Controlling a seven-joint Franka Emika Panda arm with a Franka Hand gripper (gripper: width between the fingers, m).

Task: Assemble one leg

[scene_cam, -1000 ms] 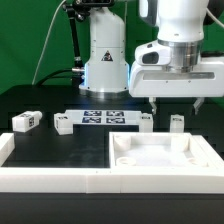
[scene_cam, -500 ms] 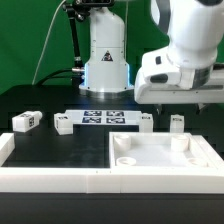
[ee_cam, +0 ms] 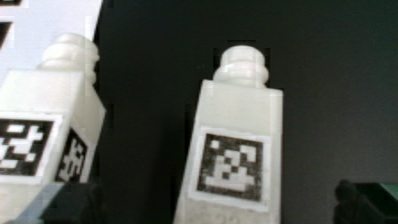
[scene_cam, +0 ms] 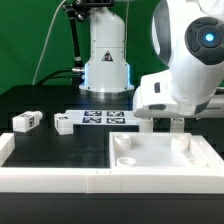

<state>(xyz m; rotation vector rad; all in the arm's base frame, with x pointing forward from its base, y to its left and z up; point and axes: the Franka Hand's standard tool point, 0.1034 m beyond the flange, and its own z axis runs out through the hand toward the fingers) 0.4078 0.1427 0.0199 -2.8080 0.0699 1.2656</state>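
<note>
Leg (ee_cam: 237, 110) tag (ee_cam: 231, 163) readable only in wrist view; end effector (ee_cam: 214, 205) spread wide, empty.

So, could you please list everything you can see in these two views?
legs: four, white with black-and-white tags; two at the exterior view's left, two at its right behind the tray-like part
tray-like part: one, white, front right
marker board: one, white, tagged, mid-table
rail: one, white, along front and left
table: one, black
arm base: one, white, back centre
gripper: one, dark fingers, open, above the right-hand legs
</note>
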